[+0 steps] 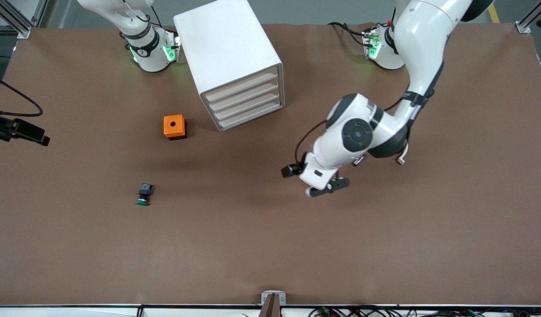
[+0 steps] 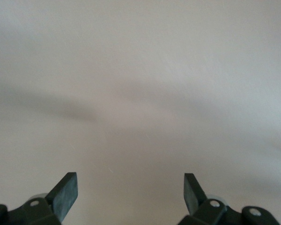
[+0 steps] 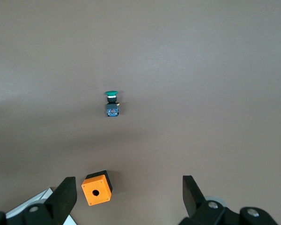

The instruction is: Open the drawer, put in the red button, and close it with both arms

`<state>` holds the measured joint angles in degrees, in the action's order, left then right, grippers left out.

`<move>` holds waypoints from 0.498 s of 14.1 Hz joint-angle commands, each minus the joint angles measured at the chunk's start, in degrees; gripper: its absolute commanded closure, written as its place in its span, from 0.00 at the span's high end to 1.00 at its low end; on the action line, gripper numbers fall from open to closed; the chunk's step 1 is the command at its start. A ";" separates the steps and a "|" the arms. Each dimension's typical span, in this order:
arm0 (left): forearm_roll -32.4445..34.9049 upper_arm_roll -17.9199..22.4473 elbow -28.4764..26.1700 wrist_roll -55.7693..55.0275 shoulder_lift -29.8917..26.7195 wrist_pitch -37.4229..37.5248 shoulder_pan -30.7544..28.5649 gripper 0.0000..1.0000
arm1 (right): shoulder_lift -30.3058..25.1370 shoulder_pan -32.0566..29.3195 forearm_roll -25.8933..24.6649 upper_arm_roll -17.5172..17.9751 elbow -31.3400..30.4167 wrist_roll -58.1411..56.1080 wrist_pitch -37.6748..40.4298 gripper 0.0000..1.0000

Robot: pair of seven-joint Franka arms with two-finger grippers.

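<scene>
Desk (image 1: pixel 384 246): brown covering is stretching across the whole scene, with both arm bases standing along its farthest edge from the front camera.
Drawer (image 1: pixel 241 89): uppermost of four white trays is sitting shut, flush with the three below it in the white cabinet (image 1: pixel 222 48), which is standing between the two bases.
Red button: I am not seeing one in any view, so I cannot tell where it is.
Green button (image 1: pixel 143 194): small green-capped button on a dark block is lying on its side, well apart from the cabinet, toward the right arm's end.
Orange box (image 1: pixel 174 127): cube with a round hole on top is sitting between the cabinet and the green button, just beside the cabinet's front corner.
Left claw (image 1: pixel 328 187): hanging over bare desk, toward the left arm's end from the cabinet front; fingers are standing wide apart, gripping nothing.
Right claw (image 3: pixel 126 194): looking down over the orange box and green button, fingers spread wide and holding nothing; the claw is showing at the left edge from the front.
</scene>
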<state>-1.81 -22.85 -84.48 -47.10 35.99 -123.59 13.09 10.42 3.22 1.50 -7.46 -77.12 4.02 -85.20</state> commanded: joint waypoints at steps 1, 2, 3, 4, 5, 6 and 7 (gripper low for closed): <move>4.08 -0.70 -0.51 4.54 -2.05 0.72 -4.46 1.00 | -0.31 -1.11 -0.88 0.78 0.48 -0.68 0.21 1.00; 4.36 -0.79 -0.51 7.00 -2.67 2.11 -6.04 1.00 | -0.31 -1.54 -0.88 0.69 0.48 -0.68 0.21 1.00; 4.36 -0.79 -0.60 10.41 -3.89 3.87 -7.54 1.00 | -0.31 -2.07 -0.79 0.78 0.48 -0.68 0.21 1.00; 4.27 -0.53 -0.86 13.58 -5.73 5.19 -8.42 1.00 | -0.31 -2.16 -0.79 0.78 0.48 -0.59 0.12 1.00; 4.27 -0.18 -1.12 16.05 -7.40 6.94 -9.39 1.00 | -0.31 -2.16 -0.71 0.69 0.48 -0.59 0.12 1.00; 4.10 1.30 -1.30 18.86 -9.42 8.96 -9.75 1.00 | -0.31 -2.16 -0.70 0.78 0.56 -0.59 0.12 1.00; 3.49 3.06 -1.39 21.50 -11.44 11.42 -9.92 1.00 | -0.31 -2.16 -0.70 0.78 0.56 -0.50 0.03 1.00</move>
<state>1.29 -21.99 -84.03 -29.75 29.91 -116.19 3.57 10.42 1.91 1.42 -7.55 -77.09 3.99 -85.24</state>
